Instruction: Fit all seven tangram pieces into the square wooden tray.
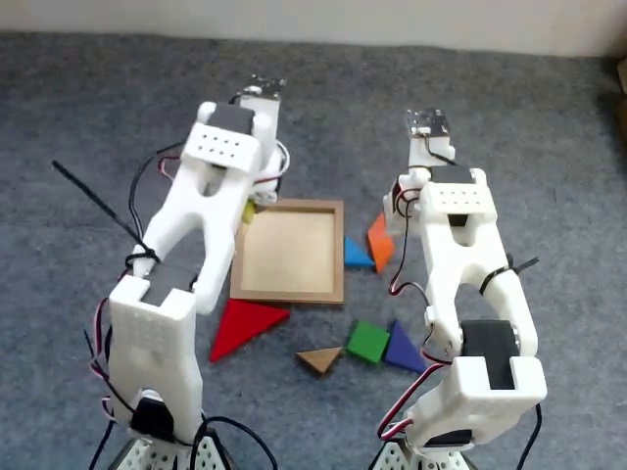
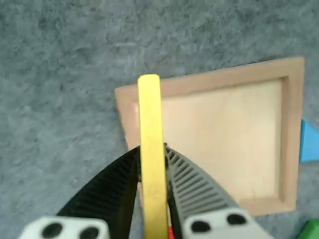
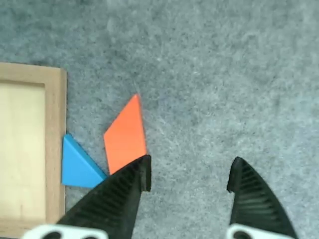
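High view, grey carpet (image 1: pixel 98 117), left fingers (image 2: pixel 117 186) clamping yellow piece (image 2: pixel 150 149), right fingers (image 3: pixel 119 191) spread apart.

The table (image 1: pixel 88 108) wears a grey, fuzzy, carpet-like covering, mottled light and dark all across. Along its far edge runs a pale, plain strip (image 1: pixel 392 22), maybe wall, I cannot tell.

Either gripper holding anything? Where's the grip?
Left gripper pinches the yellow piece edge-up, by its flat faces. Right gripper is open, empty.
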You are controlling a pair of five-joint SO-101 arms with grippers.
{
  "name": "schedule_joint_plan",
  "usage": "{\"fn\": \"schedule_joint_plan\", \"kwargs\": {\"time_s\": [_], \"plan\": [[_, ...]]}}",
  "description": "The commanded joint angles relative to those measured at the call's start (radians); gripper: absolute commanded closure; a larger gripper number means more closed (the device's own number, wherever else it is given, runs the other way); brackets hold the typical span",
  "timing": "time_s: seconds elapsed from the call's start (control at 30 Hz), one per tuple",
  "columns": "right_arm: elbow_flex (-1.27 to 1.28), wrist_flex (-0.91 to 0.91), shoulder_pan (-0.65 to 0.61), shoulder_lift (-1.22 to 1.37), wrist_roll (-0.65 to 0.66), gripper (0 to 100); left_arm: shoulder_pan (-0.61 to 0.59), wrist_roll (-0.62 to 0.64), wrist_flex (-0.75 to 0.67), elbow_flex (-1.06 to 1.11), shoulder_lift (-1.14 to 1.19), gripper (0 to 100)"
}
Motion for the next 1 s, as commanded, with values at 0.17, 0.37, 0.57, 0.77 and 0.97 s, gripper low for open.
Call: {"fn": "schedule_joint_plan", "kwargs": {"time_s": [0.17,0.37,0.57,0.77,0.97], "plan": [[-0.012,-0.010,0.031,-0.024,0.008,74.8,0.041,0.077,-0.206,0.173,-0.062,86],[-0.012,-0.012,0.031,-0.024,0.008,74.8,0.030,0.074,-0.204,0.180,-0.062,75],[-0.012,-0.012,0.031,-0.024,0.008,74.8,-0.013,0.032,-0.190,0.171,-0.073,75],[-0.012,-0.012,0.031,-0.024,0.008,74.8,-0.045,0.026,-0.072,0.082,-0.070,75],[-0.012,-0.012,0.031,-0.024,0.008,74.8,-0.065,0.025,0.000,0.076,-0.070,75]]}}
